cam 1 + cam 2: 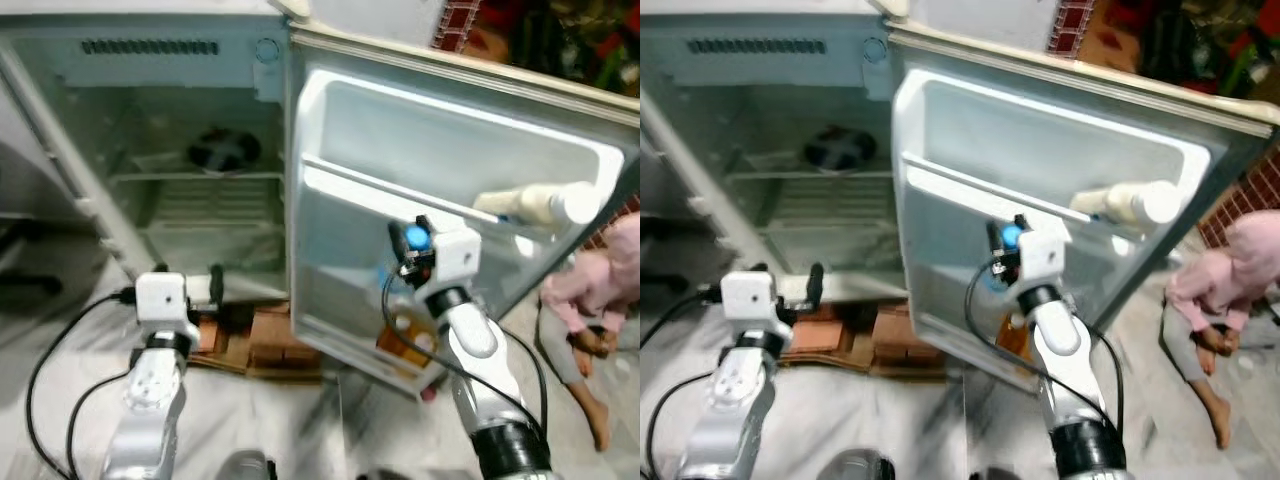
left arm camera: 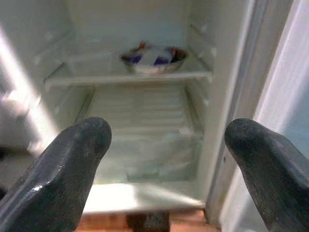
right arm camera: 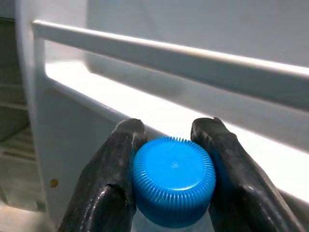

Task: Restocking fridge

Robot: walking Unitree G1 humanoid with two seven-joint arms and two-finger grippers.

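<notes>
The fridge (image 1: 150,150) stands open, its door (image 1: 440,130) swung out toward me. My right gripper (image 3: 169,169) is shut on a bottle with a blue cap (image 3: 173,179), held up in front of the door's shelf rail (image 3: 169,50); the blue cap (image 1: 415,238) sits just below that rail. A cream bottle (image 1: 535,205) lies tilted on the door's upper shelf. My left gripper (image 2: 166,150) is open and points into the fridge cavity, where a bowl (image 2: 153,57) rests on the inner shelf (image 2: 125,77).
Orange items (image 1: 405,340) sit in the door's bottom rack. A person in pink (image 1: 590,300) sits on the floor at the right. Brown blocks (image 1: 260,345) prop the fridge base. Black cables (image 1: 50,380) hang from my arms above the white marble floor.
</notes>
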